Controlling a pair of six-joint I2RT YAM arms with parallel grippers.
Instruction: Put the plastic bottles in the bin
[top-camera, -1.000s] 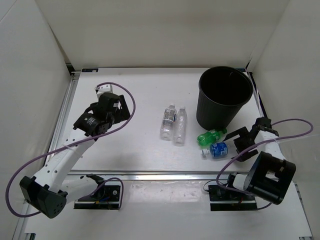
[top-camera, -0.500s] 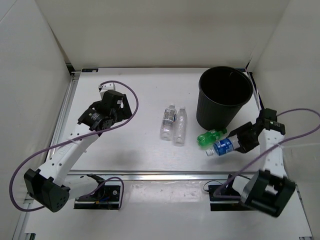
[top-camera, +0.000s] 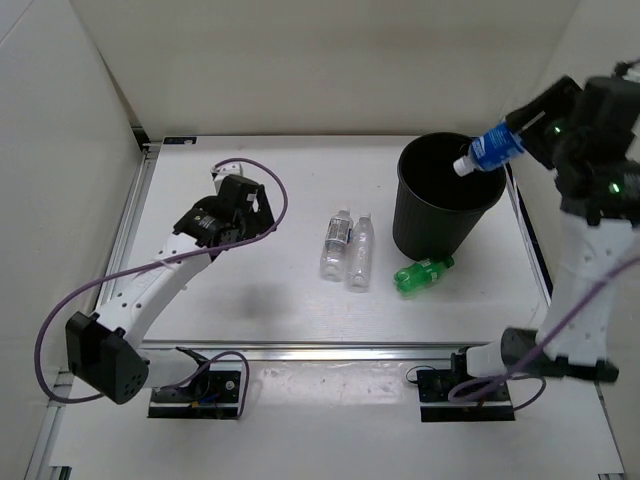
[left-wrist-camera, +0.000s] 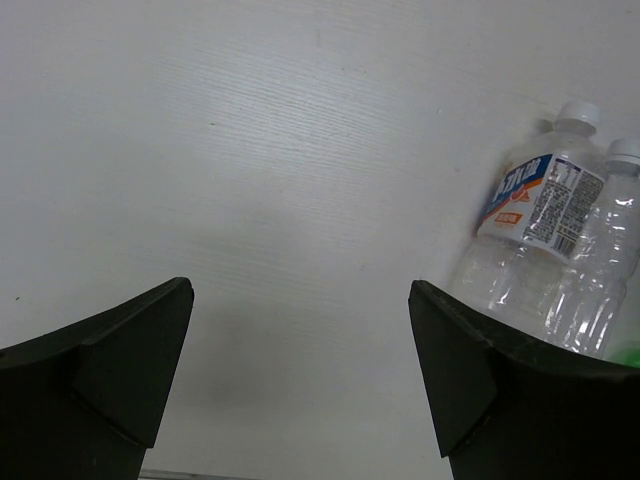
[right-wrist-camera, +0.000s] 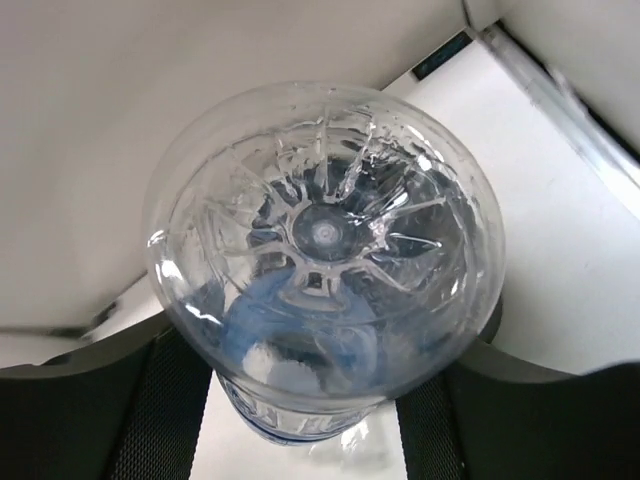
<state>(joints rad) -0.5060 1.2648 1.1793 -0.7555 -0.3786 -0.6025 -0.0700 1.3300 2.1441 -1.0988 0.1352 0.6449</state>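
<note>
High at the right, my right gripper (top-camera: 518, 140) is opening on the blue-label bottle (top-camera: 488, 148), whose white cap tilts down over the far right rim of the black bin (top-camera: 432, 225). In the right wrist view the bottle's clear base (right-wrist-camera: 325, 250) fills the space between the fingers of my right gripper (right-wrist-camera: 305, 420). Two clear bottles (top-camera: 337, 243) (top-camera: 360, 252) lie side by side mid-table. A green bottle (top-camera: 420, 273) lies at the bin's foot. My left gripper (top-camera: 252, 215) hangs open over bare table left of the clear bottles (left-wrist-camera: 535, 225); my left gripper (left-wrist-camera: 300, 300) holds nothing.
White walls enclose the table on the left, back and right. A metal rail runs along the near edge (top-camera: 330, 350), and purple cables loop off both arms.
My right gripper closed on the blue-label bottle by the green one and lifted it up over the bin. The left arm reached a little farther and rightward, still open.
</note>
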